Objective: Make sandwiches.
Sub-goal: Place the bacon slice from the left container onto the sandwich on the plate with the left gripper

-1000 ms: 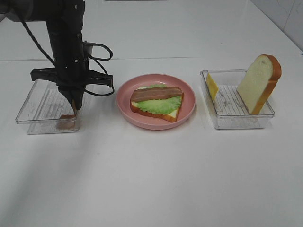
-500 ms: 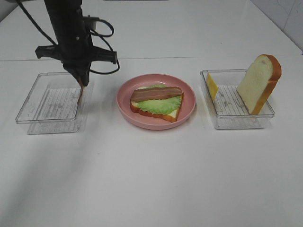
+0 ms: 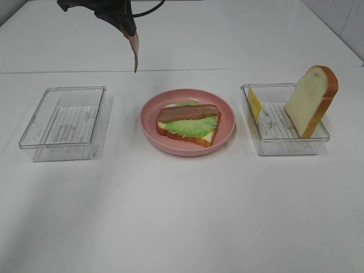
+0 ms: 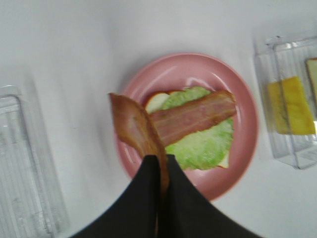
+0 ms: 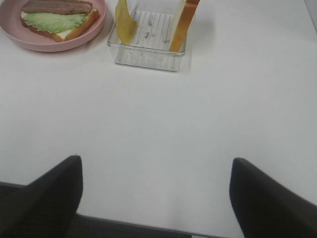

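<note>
1. Looking over the white desk (image 3: 182, 216), I see two clear trays well apart: the left tray (image 3: 62, 122) and the right tray (image 3: 284, 142).
2. Between them sits the pink plate (image 3: 149, 122), carrying the sandwich stack (image 3: 170, 132): bread, a lettuce leaf (image 3: 190, 128), and the top bacon strip (image 3: 187, 112).
3. A bread slice (image 3: 311, 99) leans upright in the right tray.
4. My left hand (image 3: 128, 25) is clamped on a second bacon strip (image 3: 135, 54), which dangles high over the desk near the plate.
5. My right hand (image 5: 156, 193) hangs with its fingers spread wide.
6. A cheese square (image 3: 254, 103) is propped at the right tray's other end.
</note>
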You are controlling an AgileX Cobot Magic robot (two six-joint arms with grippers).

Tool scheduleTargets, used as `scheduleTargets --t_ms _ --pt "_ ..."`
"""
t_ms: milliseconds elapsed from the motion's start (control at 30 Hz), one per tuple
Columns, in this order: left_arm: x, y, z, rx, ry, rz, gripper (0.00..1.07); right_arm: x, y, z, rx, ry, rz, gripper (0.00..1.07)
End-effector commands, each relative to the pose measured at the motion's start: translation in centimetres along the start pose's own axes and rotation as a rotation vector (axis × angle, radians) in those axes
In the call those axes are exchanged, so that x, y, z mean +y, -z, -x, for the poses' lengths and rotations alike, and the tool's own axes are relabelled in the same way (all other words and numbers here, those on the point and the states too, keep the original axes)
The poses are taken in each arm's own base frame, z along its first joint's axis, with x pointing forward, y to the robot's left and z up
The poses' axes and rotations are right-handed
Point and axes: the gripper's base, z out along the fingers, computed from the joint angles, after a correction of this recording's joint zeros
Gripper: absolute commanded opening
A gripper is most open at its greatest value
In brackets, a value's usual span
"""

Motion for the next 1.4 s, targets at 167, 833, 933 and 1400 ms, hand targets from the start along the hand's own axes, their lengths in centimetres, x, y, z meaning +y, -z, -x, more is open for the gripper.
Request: scheduleTargets --t_ms 167,833,933,1400 --pt "-3.2 -2.0 -1.1 0.07 -0.063 -0.202 0.0 0.1 0.3 -0.3 -0.035 0.005 0.001 0.8" --pt "-5.7 -13.8 -5.3 0.289 -0.113 -0.388 0.0 0.1 0.3 -0.3 -0.035 0.005 0.001 0.8" --pt "-4.9 -15.2 -5.6 0.307 -0.09 -0.376 0.0 0.1 0.3 -0.3 -0.035 0.005 0.001 0.8" --pt "-2.0 -16.7 -4.9 0.272 -0.107 -0.23 0.0 0.1 0.3 -0.3 -0.035 0.005 0.001 0.8"
